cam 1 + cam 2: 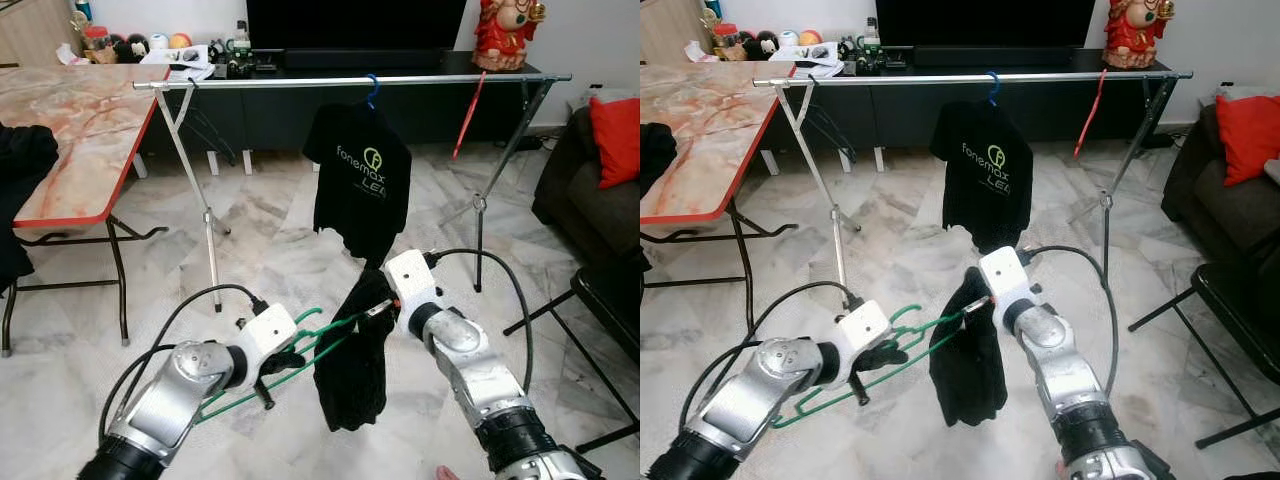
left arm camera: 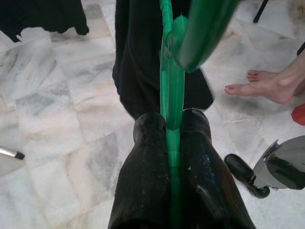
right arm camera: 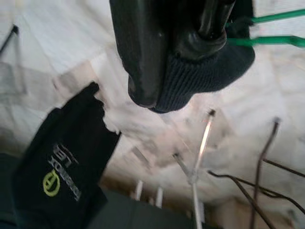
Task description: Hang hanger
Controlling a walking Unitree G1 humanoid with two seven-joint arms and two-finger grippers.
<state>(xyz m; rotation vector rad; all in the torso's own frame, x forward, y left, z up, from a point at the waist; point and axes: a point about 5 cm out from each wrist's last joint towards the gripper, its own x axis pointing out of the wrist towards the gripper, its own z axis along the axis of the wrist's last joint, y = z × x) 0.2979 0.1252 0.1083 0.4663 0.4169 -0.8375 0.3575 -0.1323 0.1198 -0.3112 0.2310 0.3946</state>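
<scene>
The green hanger (image 1: 300, 350) is held low above the marble floor (image 1: 260, 250), in front of the clothes rack (image 1: 350, 80), with a dark garment (image 1: 352, 360) draped from its right end. The left gripper (image 2: 169, 129) has its two fingers (image 2: 147, 162) closed on the hanger's wire near the hook end. The right gripper (image 1: 385, 300) pinches the top of the dark garment at the hanger's other end. A black T-shirt (image 1: 358, 175) hangs from a blue hanger (image 1: 372, 90) on the rack's rail, beside a red hanger (image 1: 468, 115).
</scene>
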